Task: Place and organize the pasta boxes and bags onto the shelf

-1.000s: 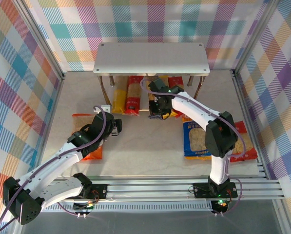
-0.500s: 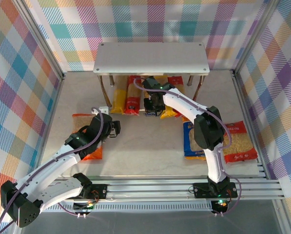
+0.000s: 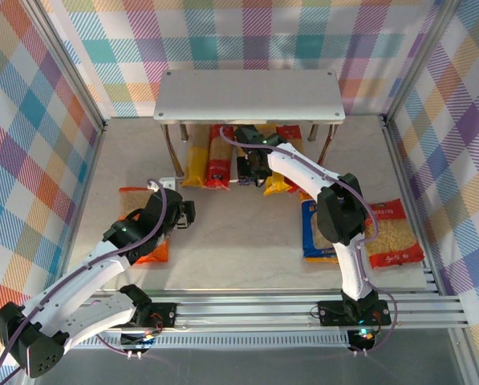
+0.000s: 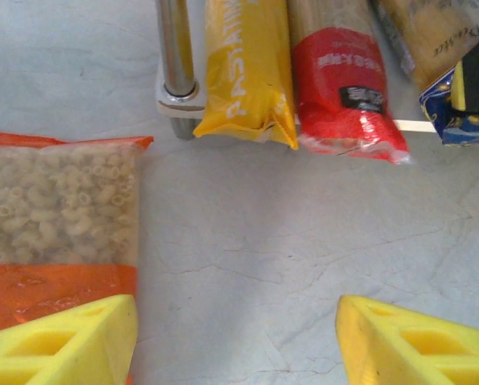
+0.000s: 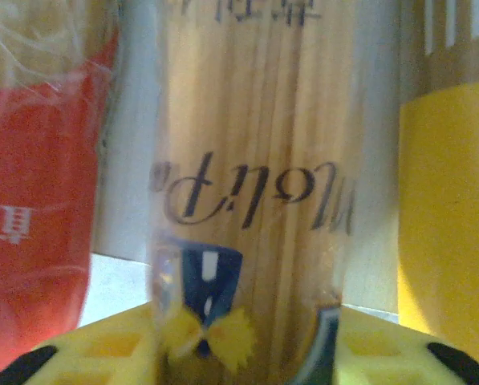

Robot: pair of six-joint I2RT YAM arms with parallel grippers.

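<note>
Under the shelf (image 3: 247, 95), on its lower tier, the tan pack (image 5: 251, 144) lies between a red pack (image 5: 38, 160) and a yellow pack (image 5: 448, 200). The right pincer (image 5: 239, 353) straddles its near end; cannot tell whether it grips. In front of the shelf, the left pincer (image 4: 237, 321) is wide open and empty above the tabletop (image 4: 263, 241), beside the orange bag (image 4: 54, 208).

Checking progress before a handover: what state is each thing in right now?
Shelf: upright, top tier bare.
Tan pack: lying on the lower tier.
Right gripper: fingers astride that pack.
Left gripper: open, holding nothing.
Orange bag: flat on table.
Blue bag: flat on table.
Red bag: flat on table.
</note>
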